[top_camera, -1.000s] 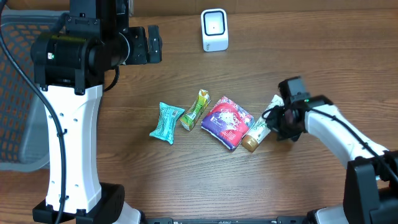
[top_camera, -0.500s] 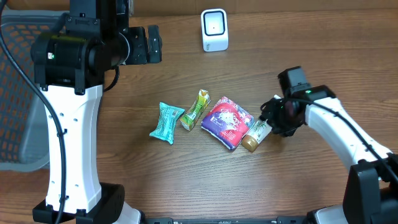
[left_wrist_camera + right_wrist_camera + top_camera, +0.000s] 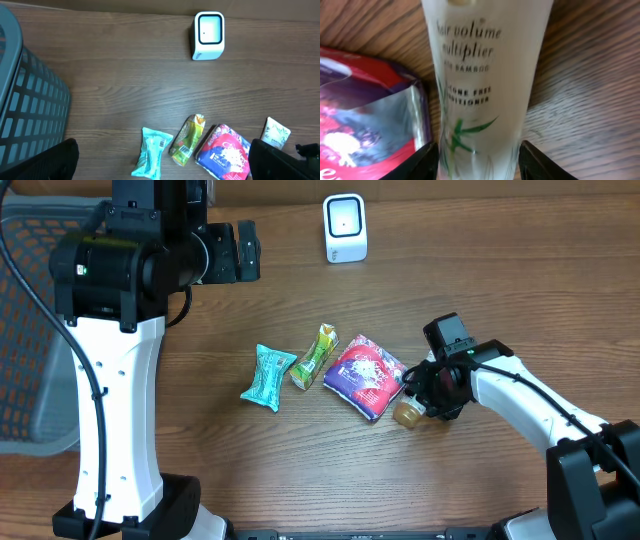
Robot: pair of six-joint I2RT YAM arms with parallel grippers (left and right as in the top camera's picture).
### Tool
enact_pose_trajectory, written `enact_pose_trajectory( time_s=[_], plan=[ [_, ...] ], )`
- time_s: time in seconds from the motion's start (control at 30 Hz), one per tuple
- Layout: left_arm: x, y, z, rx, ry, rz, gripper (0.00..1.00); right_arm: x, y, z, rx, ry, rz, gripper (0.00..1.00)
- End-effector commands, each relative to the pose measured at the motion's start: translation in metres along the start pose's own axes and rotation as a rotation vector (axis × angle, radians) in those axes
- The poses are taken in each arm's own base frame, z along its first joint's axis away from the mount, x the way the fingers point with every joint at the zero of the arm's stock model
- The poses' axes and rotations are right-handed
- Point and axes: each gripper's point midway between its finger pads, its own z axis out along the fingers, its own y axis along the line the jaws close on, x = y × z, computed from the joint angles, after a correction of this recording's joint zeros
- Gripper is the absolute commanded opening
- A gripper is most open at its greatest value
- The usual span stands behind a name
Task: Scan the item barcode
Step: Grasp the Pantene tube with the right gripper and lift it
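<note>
A white tube [image 3: 485,85] printed "hair volume multiplier" lies on the wooden table, its tan cap [image 3: 406,414] poking out from under my right gripper [image 3: 428,390]. In the right wrist view that gripper [image 3: 477,162] stands open astride the tube, one finger close on each side. A red-purple pouch [image 3: 366,375] lies against the tube's left side. Left of it lie a green packet [image 3: 315,356] and a teal packet [image 3: 268,376]. The white scanner [image 3: 345,228] stands at the back. My left gripper [image 3: 165,160] hangs high and wide open, holding nothing.
A grey mesh basket [image 3: 25,110] stands at the table's left side. The left arm's white column [image 3: 110,410] rises at the front left. In the left wrist view the barcodes on the teal packet [image 3: 151,159] and the green packet [image 3: 187,140] face up.
My right gripper has slid left along the tube toward its cap and lower over it, and its jaws have spread wider. The left arm has not moved.
</note>
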Motion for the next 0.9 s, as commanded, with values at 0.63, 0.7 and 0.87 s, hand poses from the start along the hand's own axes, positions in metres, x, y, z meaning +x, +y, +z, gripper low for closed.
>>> enact_pose_trajectory(
  time_s=[0.63,0.7,0.87],
  plan=[
    [0.001,-0.001,0.004,0.002,0.012,-0.006,1.0,-0.061,-0.049,-0.013,0.043,-0.096,-0.295,0.61],
    [0.001,-0.001,0.004,0.002,0.012,-0.006,1.0,-0.059,-0.045,-0.013,0.019,-0.085,-0.296,0.54],
    [0.001,-0.001,0.004,0.002,0.012,-0.006,0.99,-0.054,-0.043,-0.012,0.002,-0.065,-0.294,0.32]
  ],
)
